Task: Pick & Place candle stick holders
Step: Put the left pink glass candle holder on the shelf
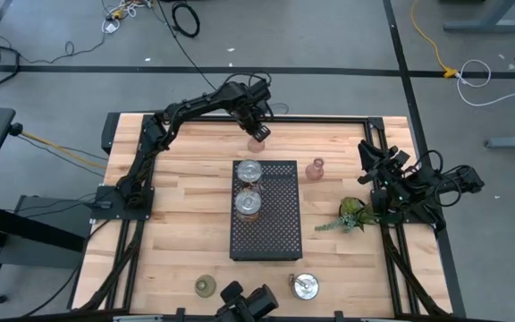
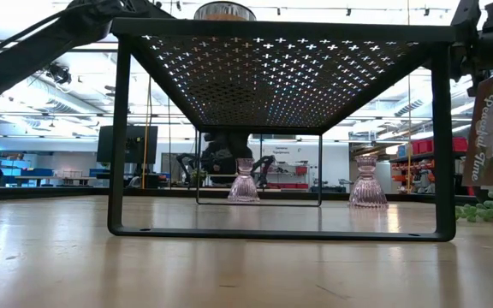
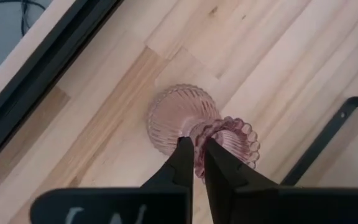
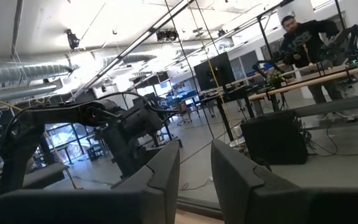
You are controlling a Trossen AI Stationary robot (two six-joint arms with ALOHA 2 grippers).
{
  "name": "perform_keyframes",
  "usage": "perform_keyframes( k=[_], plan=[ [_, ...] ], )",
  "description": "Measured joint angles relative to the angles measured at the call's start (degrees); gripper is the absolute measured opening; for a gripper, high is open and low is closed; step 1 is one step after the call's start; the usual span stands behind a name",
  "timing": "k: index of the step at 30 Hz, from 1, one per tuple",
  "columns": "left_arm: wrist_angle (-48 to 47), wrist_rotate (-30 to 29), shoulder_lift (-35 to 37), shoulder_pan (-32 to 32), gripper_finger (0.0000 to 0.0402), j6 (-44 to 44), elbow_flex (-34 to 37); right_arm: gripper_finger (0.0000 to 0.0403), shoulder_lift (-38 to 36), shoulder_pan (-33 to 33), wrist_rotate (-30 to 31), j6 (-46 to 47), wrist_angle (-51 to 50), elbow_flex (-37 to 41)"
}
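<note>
A pink glass vase-shaped holder (image 1: 257,140) stands near the table's far edge, and my left gripper (image 3: 196,149) is shut on it from above. It also shows in the low view (image 2: 244,181). A second pink holder (image 1: 316,169) stands to the right of the black perforated tray (image 1: 275,228). Two silvery glass holders (image 1: 249,170) (image 1: 248,203) sit on the tray's top. An olive-green holder (image 1: 206,285) and a silvery one (image 1: 305,286) stand near the near edge. My right gripper (image 4: 195,158) is open and empty, parked at the table's right side (image 1: 374,159). My left gripper pinches the pink holder's scalloped top rim (image 3: 198,163) between its two fingers; one finger seems to be inside the mouth and one outside. The fingers come from above, slanting down. The holder stands upright with its ribbed base (image 3: 176,115) on the table.
A green leafy sprig (image 1: 351,216) lies right of the tray, next to the right arm's base. The tray stands on legs (image 2: 120,137), above the tabletop. A black frame rail (image 3: 36,81) runs along the table's far edge. A person stands in the room beyond (image 4: 303,43).
</note>
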State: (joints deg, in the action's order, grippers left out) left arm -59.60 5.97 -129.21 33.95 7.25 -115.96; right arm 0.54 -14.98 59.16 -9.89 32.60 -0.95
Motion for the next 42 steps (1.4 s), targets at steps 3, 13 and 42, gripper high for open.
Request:
perform_keyframes(
  k=[3,13,42],
  plan=[
    [-0.3,1.9,0.1,0.0,0.0016,0.7,0.0,0.0094,0.0,0.0,0.0,0.0,0.0,0.0],
    [-2.4,3.2,0.6,-0.1,0.0011,1.3,-1.1,0.0094,0.8,0.0,-7.6,8.9,-2.8,-0.5],
    [-10.8,15.3,2.5,1.1,0.0010,1.5,-18.9,0.0094,23.8,7.0,-13.9,13.8,-28.8,-19.3]
  ],
)
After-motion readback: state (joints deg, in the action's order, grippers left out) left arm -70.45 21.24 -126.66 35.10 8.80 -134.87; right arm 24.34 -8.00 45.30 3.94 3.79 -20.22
